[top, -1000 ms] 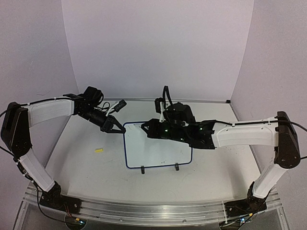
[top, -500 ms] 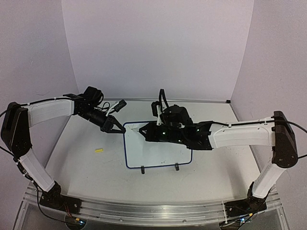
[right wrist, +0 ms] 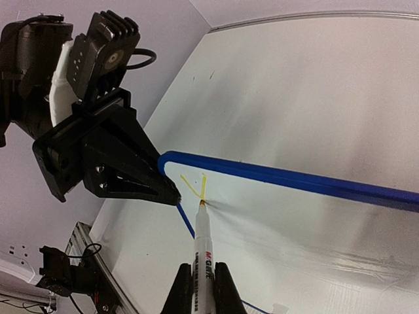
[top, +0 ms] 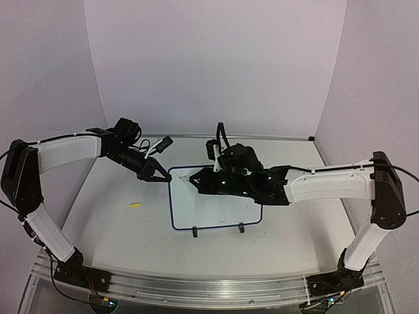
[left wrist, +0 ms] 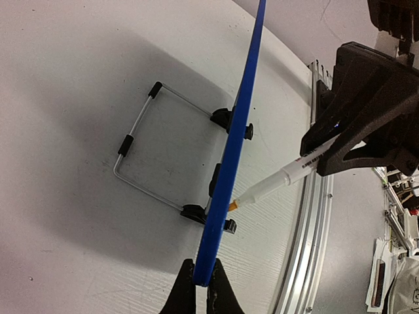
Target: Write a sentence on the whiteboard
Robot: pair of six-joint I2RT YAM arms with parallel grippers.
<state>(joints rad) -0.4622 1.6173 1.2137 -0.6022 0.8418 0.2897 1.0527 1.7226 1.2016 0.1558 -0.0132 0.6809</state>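
The whiteboard [top: 216,210] stands at mid-table, white with a blue frame. My left gripper [top: 157,175] is shut on its upper left corner; in the left wrist view the jaws [left wrist: 201,280] pinch the blue edge [left wrist: 239,128]. My right gripper [top: 200,178] is shut on a white marker [right wrist: 201,243], whose tip touches the board near that corner. Of the sentence, only two short yellow-green strokes [right wrist: 195,185] forming a "Y" show. The marker also shows in the left wrist view [left wrist: 280,180].
A small yellow marker cap [top: 135,205] lies on the table left of the board. The board's wire stand [left wrist: 134,127] sticks out behind it, and two black feet [top: 194,231] sit at its near edge. An aluminium rail [top: 196,288] runs along the table front.
My right gripper has shifted slightly left and down, bringing the marker tip onto the board near its upper left corner. The left arm and the board have not moved.
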